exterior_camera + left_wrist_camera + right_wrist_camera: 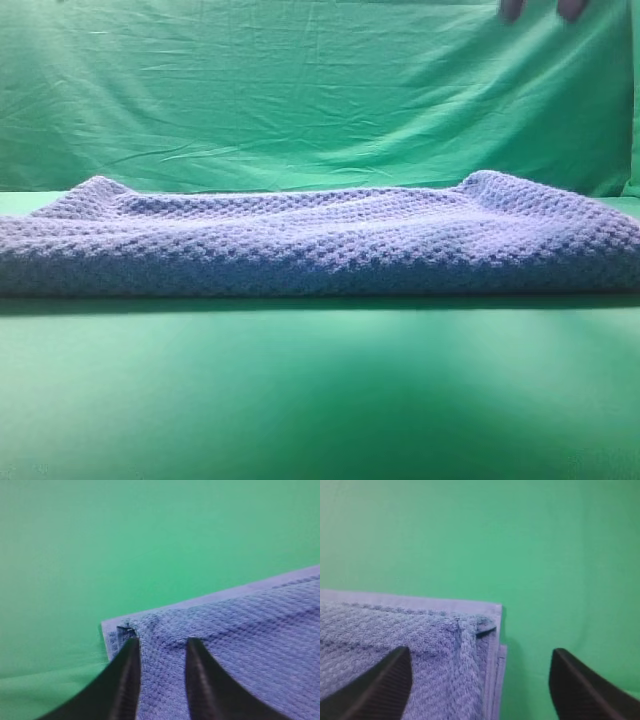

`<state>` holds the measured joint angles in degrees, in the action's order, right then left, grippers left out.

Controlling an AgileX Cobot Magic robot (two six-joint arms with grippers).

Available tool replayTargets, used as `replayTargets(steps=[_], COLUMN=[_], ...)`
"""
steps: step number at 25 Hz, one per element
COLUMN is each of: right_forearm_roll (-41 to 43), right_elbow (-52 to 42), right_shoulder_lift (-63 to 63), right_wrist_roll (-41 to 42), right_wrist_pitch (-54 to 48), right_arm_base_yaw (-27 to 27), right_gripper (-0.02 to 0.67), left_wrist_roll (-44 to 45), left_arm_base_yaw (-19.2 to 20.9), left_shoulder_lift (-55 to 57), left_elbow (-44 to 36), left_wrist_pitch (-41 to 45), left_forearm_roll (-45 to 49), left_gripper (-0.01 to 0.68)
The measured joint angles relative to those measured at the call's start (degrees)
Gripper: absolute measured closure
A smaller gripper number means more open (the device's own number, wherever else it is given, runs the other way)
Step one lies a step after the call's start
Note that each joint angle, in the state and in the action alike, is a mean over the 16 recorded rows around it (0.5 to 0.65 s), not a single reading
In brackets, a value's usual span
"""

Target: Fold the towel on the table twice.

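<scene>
The blue-grey waffle-knit towel (320,240) lies folded across the green table (320,400), its layers stacked and both far corners slightly raised. Two gripper fingertips show in the exterior view. In the left wrist view my left gripper (161,647) hovers over a folded towel corner (125,630) with its black fingers (125,670) apart and cloth lying flat between them. My right gripper (480,660) stands wide open over the opposite stacked corner (485,625), one finger (390,680) above the cloth and the other beyond the towel's edge above bare table.
A wrinkled green backdrop cloth (300,90) hangs behind the table. Two dark gripper fingertips (540,8) show at its top right edge. Bare green table lies in front of the towel and beyond its corners.
</scene>
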<state>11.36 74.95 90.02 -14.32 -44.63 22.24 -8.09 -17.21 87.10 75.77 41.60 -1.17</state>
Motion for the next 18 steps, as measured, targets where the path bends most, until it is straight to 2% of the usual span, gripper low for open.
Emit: replayTargets(steps=[5, 9, 12, 18], right_forearm_roll=[-0.3, -1.1, -1.9, -4.5], right_elbow=[1.2, 0.7, -1.0, -7.8], right_shoulder_lift=[-9.5, -17.7, -24.2, -38.1], right_wrist_roll=[1.1, 2.3, 3.5, 7.7], right_wrist_pitch=[-7.6, -11.7, -13.4, -14.0], right_arm_base_yaw=[0.0, 0.0, 0.0, 0.0], right_gripper=[0.508, 0.61, 0.643, 0.649], left_wrist_roll=[4.2, 8.7, 12.1, 17.9], left_arm_base_yaw=[0.0, 0.0, 0.0, 0.0], left_shoulder_lift=[-8.4, -16.5, -23.3, -38.3], left_elbow=[3.0, 2.0, -0.9, -10.8], left_wrist_pitch=[5.9, 8.1, 8.9, 9.6], left_forearm_roll=[-4.4, -9.2, -12.8, -18.8], left_gripper=[0.59, 0.661, 0.673, 0.673])
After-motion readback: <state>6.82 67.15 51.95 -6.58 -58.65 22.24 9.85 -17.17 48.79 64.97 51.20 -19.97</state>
